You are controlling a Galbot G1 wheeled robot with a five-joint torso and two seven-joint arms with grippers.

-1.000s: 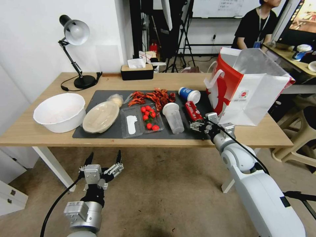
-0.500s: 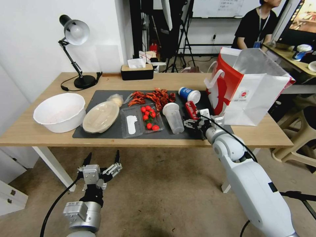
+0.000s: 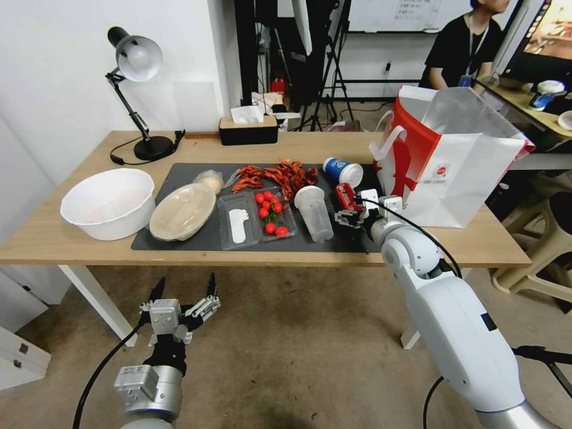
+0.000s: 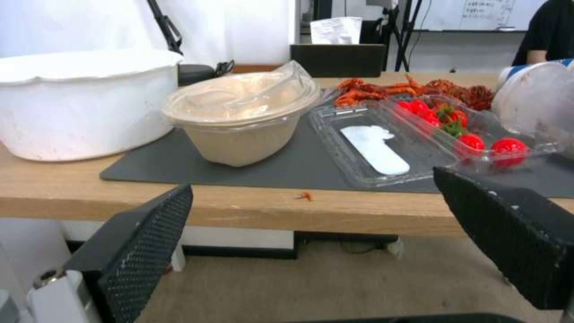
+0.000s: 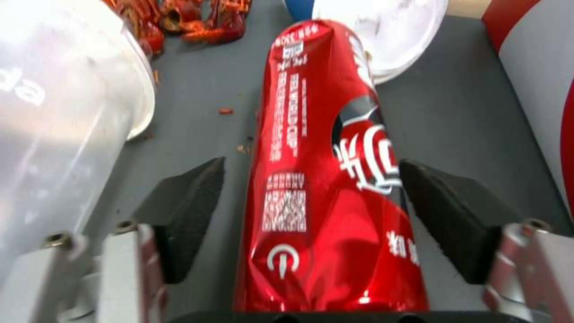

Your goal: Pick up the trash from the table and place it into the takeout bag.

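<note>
right gripper [image 5: 311, 211] advanced, jaws spread astride red soda can [image 5: 323, 179], apparently not touching | left gripper [image 3: 183, 291] released, parked low

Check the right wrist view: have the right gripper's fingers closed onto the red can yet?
No. The right gripper straddles the red soda can lying on the mat, but a gap of mat shows between the left pad and the can.

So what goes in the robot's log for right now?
right gripper: closing, astride lying red soda can | left gripper: open, in front of table | takeout bag: upright
</note>
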